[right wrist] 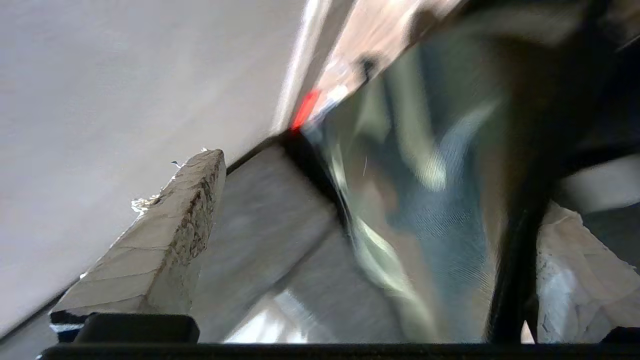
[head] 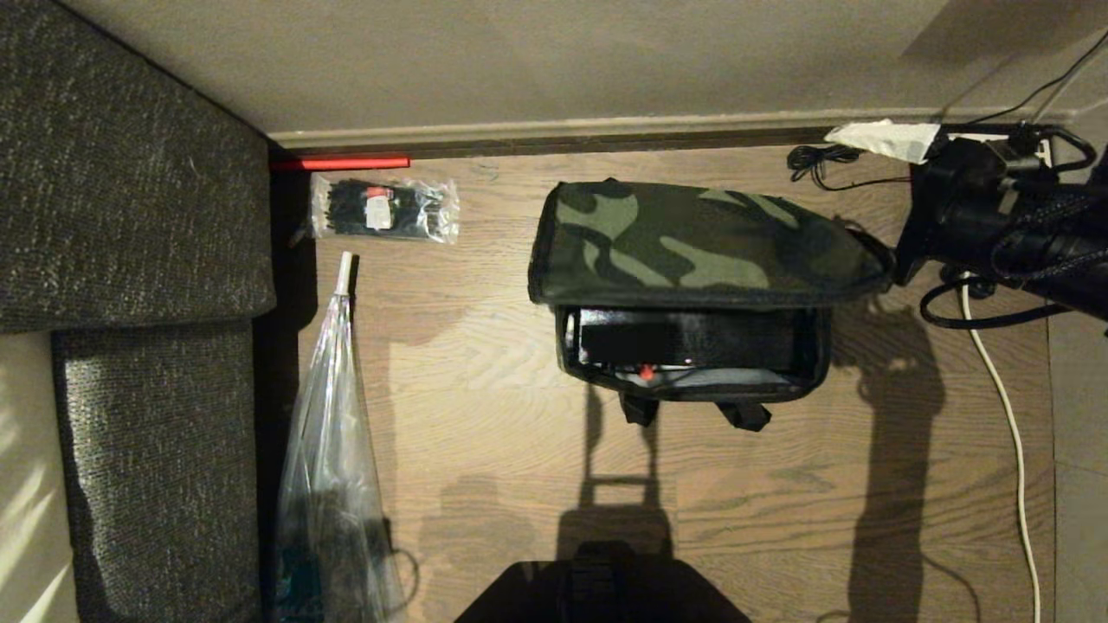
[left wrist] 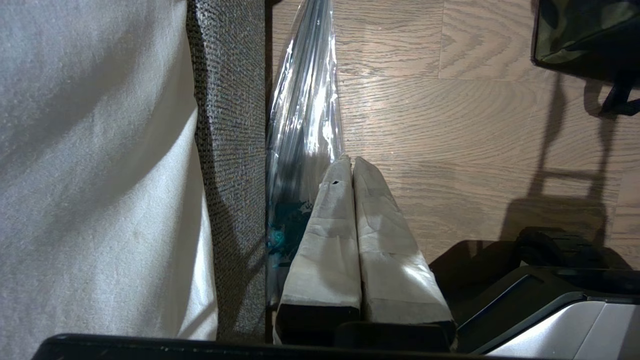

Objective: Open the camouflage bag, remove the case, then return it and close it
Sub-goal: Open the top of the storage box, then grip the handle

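The camouflage bag [head: 692, 247] lies on the wood floor, and its corner also shows in the left wrist view [left wrist: 585, 35]. Its lid is flopped over the back, and the front is open. Inside lies the flat black case [head: 684, 337] with a small red spot near its front edge. My right gripper [head: 892, 195] hovers at the bag's right end, open, with one taped finger [head: 883, 138] toward the wall. In its own view the right gripper [right wrist: 382, 182] has its fingers wide apart with blurred camouflage fabric [right wrist: 425, 175] between them. The left gripper [left wrist: 350, 160] hangs parked, shut and empty.
A grey sofa [head: 130, 173] fills the left side. Beside it stand a clear plastic umbrella [head: 333, 450] and a packet of black cable ties [head: 385, 208]. A white cable [head: 1004, 415] runs down the right. The wall and skirting [head: 554, 130] are just behind the bag.
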Motion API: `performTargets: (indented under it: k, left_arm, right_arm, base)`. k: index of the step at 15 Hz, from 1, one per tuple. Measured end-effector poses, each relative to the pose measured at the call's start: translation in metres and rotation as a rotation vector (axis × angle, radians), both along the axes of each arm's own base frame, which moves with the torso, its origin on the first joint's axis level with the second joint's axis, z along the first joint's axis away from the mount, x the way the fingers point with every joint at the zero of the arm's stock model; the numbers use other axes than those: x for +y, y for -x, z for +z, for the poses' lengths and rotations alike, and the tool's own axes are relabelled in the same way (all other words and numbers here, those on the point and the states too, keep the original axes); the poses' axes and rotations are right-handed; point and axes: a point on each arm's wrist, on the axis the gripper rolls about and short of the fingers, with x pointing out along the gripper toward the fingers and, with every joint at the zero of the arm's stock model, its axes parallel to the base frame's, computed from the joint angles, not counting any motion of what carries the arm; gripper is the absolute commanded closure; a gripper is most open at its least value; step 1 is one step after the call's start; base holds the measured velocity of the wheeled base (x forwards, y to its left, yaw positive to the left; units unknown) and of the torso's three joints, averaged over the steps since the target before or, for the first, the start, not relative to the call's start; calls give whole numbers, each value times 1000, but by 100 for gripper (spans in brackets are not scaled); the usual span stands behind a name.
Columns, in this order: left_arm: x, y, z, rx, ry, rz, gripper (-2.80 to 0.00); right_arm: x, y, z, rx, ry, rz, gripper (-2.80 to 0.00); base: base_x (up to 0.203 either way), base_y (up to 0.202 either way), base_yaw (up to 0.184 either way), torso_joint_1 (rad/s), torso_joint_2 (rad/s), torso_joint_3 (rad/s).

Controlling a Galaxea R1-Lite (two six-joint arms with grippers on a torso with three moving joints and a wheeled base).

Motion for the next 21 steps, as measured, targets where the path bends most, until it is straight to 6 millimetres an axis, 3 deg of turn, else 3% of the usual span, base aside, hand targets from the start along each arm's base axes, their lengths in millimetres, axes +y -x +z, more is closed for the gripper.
performTargets:
  k: [4, 12, 17, 21]
  left_arm:
    - [0, 0, 0, 0, 0, 0, 0]
    - [0, 0, 0, 0, 0, 0, 0]
    - [0, 0, 0, 0, 0, 1, 0]
    - [0, 0, 0, 0, 0, 0, 0]
  right_arm:
    - [-1, 7, 16, -13, -62, 7, -280]
    - [-3, -5, 39, -144, -96, -95, -280]
    - [-3, -7, 35, -144, -78, -97, -280]
    - [-3, -5, 12, -110, 18, -114, -280]
  base:
    - [0, 0, 0, 0, 0, 0]
    - [0, 0, 0, 0, 0, 0]
    - [0, 0, 0, 0, 0, 0]
    - [0, 0, 0, 0, 0, 0]
